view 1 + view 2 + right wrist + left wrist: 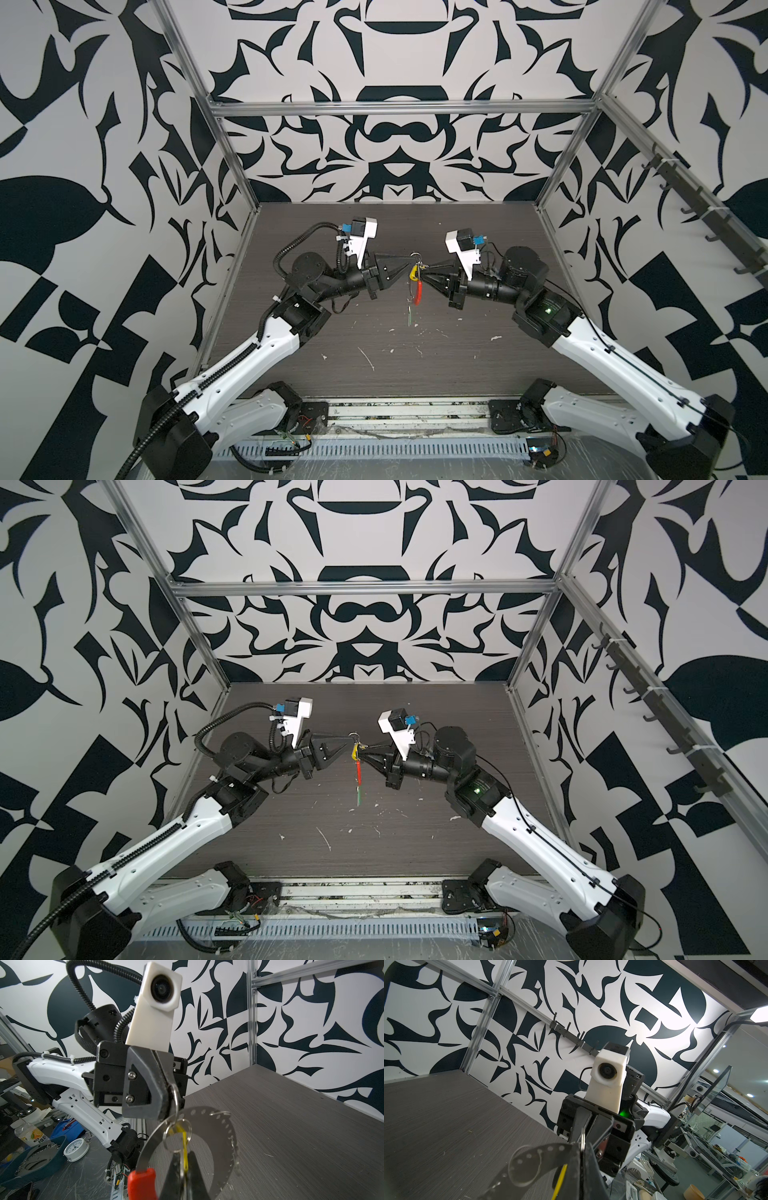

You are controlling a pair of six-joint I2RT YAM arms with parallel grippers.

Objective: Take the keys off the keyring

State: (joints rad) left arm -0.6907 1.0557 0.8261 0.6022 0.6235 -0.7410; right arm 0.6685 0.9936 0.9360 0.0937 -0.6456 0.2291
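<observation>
Your table [374,232] is a dark grey wood-grain board, with white scraps [368,359] scattered over its near half. Black-and-white patterned walls [395,145] on an aluminium frame close it in on the left, right and far sides. A rail of hooks [698,208] runs along the right wall.

In both top views the two arms meet tip to tip above the middle of the table. The left gripper [406,268] is pinched tight on the top of the keyring [418,293], which hangs in the air between the arms with its red arc lowest. The right gripper [426,269] is closed on the yellow key [413,272], just beside the left one's tips.

Only the top views give you the green key [410,313], a thin sliver just below the red arc. You cannot tell from them whether it hangs from the ring or lies on the table.

The right wrist view shows what they blur. The grey hoop is dotted with holes, and the yellow key's small metal loop [176,1136] is threaded on it. The key itself runs down between the right fingers [173,1176]. That view also looks past the near edge to a bench with a clock [75,1150] and a bottle [31,1133].

The left wrist view shows the hoop running into its own fingers, the right gripper head-on, and shelving beyond the near edge.
</observation>
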